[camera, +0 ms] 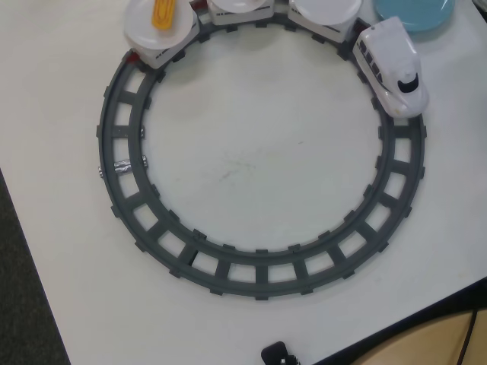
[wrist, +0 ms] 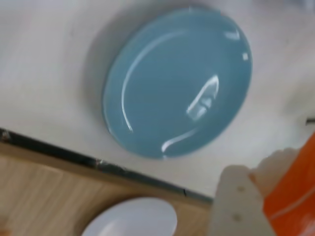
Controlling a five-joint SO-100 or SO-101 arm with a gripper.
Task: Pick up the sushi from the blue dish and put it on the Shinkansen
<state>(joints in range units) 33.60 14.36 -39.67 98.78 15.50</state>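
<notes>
In the wrist view my gripper (wrist: 268, 184) is shut on the sushi (wrist: 293, 189), an orange salmon piece with a thin white stripe over white rice. One pale finger (wrist: 236, 199) shows at the lower right; the other is hidden. I hold the sushi above the table, to the lower right of the blue dish (wrist: 177, 83), which is bare. In the overhead view the blue dish (camera: 415, 17) is cut off at the top right. The white Shinkansen (camera: 392, 67) stands on the track beside it, pulling cars topped with white plates (camera: 323, 11). The gripper is not in the overhead view.
The grey ring track (camera: 262, 270) fills the table's middle. A yellow egg piece (camera: 163, 14) lies on the rear car's white plate (camera: 144, 30). The table edge (wrist: 98, 162) runs below the dish, with another white plate (wrist: 133, 219) on a wooden surface beyond. A black object (camera: 278, 353) sits at the bottom edge.
</notes>
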